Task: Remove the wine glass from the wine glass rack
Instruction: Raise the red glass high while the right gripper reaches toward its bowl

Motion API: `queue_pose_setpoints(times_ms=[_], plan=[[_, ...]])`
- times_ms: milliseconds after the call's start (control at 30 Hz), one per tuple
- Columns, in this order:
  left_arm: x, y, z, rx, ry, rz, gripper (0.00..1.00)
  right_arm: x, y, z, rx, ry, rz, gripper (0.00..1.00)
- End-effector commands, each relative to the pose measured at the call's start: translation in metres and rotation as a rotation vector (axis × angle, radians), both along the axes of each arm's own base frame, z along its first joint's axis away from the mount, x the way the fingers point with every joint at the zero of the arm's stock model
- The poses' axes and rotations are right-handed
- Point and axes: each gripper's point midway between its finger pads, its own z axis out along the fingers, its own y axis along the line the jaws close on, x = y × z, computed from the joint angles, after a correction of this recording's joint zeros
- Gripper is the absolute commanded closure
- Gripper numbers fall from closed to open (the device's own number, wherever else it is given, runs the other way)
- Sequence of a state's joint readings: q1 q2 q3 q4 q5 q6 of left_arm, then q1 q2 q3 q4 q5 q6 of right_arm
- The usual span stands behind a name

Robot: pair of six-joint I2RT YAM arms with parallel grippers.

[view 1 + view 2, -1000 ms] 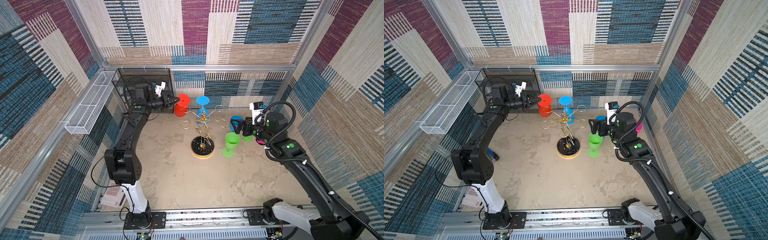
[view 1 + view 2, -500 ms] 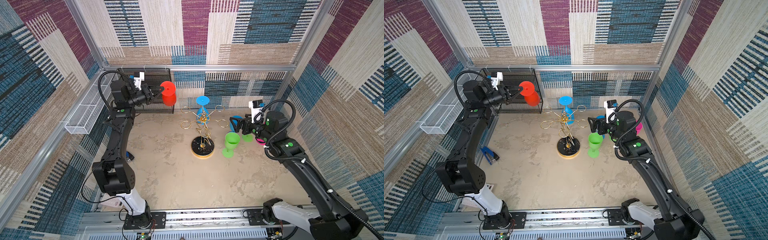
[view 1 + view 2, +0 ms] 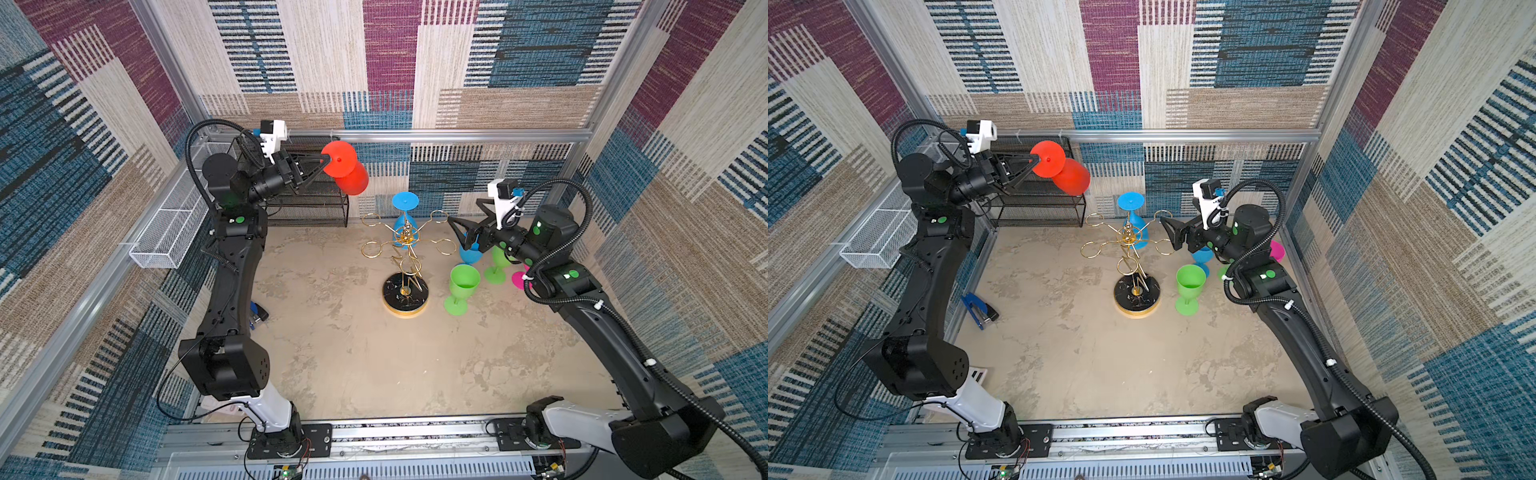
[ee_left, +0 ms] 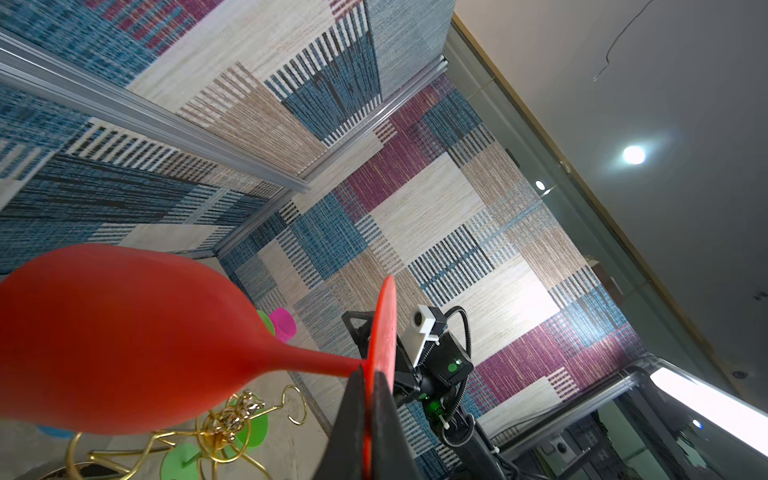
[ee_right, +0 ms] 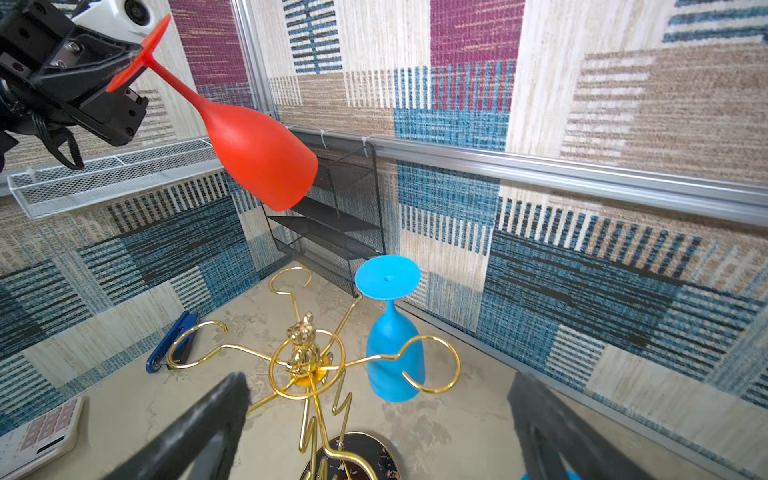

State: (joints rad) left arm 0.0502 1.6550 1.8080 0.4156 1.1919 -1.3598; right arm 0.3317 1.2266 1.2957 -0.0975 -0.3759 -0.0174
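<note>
The wine glass rack [image 3: 405,245] [image 3: 1128,243] is a gold wire tree on a round black base, standing mid-table. A blue wine glass [image 3: 404,205] [image 5: 392,353] hangs upside down from one of its far arms. My left gripper [image 3: 325,160] [image 3: 1034,159] [image 4: 368,372] is shut on the foot disc of a red wine glass [image 3: 352,179] [image 4: 124,340] [image 5: 257,153]. It holds the glass high, tilted bowl-down, clear of the rack and in front of the black shelf. My right gripper [image 3: 457,232] [image 5: 378,386] is open and empty, just right of the rack's arms.
A black mesh shelf unit [image 3: 307,208] stands at the back left, with a white mesh basket [image 3: 174,232] on the left wall. Green [image 3: 463,286], blue [image 3: 469,255] and pink [image 3: 519,280] glasses stand right of the rack. A blue stapler [image 3: 980,309] and a calculator [image 5: 37,436] lie at the left.
My left gripper has carried the red glass up and leftward, away from the rack, then a little back toward the middle. The right arm has risen a little and moved toward the rack.
</note>
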Motion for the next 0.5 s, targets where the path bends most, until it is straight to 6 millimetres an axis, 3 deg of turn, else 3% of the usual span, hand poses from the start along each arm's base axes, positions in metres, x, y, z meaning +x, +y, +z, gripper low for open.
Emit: queue_pose_setpoints(times_ms=[0,167,467], plan=[[-0.018,-0.02,0.006,0.0,-0.017,-0.078,1.0,-0.007,0.02,0.027,-0.012,-0.133,0.077,0.0],[-0.032,-0.044,0.01,-0.017,-0.008,-0.166,1.0,-0.012,0.05,0.037,-0.064,-0.221,0.129,0.01],[-0.056,-0.071,0.013,-0.026,0.007,-0.248,1.0,-0.003,0.073,0.044,-0.102,-0.309,0.166,0.01]])
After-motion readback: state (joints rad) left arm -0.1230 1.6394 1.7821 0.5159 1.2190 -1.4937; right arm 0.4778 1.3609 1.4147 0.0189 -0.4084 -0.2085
